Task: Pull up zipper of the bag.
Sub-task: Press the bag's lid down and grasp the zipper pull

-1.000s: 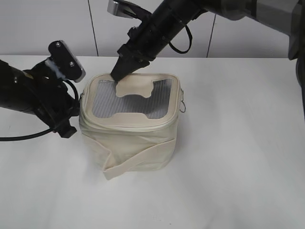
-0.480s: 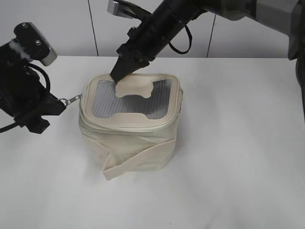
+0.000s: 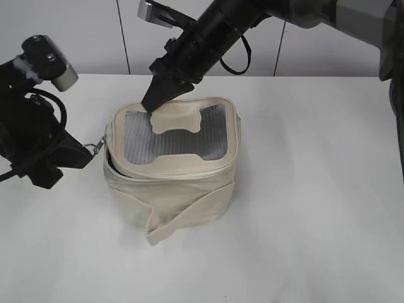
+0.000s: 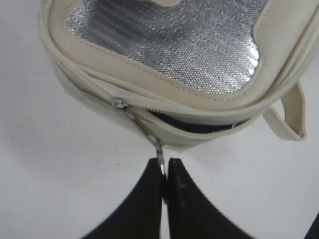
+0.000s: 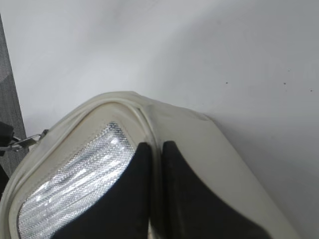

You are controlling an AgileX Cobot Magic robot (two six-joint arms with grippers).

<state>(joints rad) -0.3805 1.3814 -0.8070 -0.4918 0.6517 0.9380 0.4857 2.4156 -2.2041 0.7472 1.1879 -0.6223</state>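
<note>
The cream bag (image 3: pixel 183 196) stands mid-table, with its grey mesh top (image 3: pixel 170 142) facing up. My left gripper (image 3: pixel 83 153) is at the bag's left and is shut on a silver ring pull (image 3: pixel 96 146). In the left wrist view the pull (image 4: pixel 159 152) sits between the shut jaws of the gripper (image 4: pixel 164 168). The zipper (image 4: pixel 164 107) gapes there, showing a dark slit (image 4: pixel 199 127). My right gripper (image 3: pixel 153 101) reaches across from the right and is shut on the lid's rear rim (image 5: pixel 155 130). The right gripper (image 5: pixel 153 148) also shows in the right wrist view. The flat strap (image 3: pixel 189 213) wraps the bag's front.
The bag stands on a white table (image 3: pixel 315 221), with a white panelled wall (image 3: pixel 95 38) behind it. My left arm's black body and cable (image 3: pixel 31 145) are in the air left of the bag. The right arm (image 3: pixel 214 31) slants down over the bag's back.
My left gripper pulled the ring pull out to the left, and the zipper gap on the bag's left side has widened. The bag has tilted and shifted slightly. The right gripper has kept hold of the rear rim.
</note>
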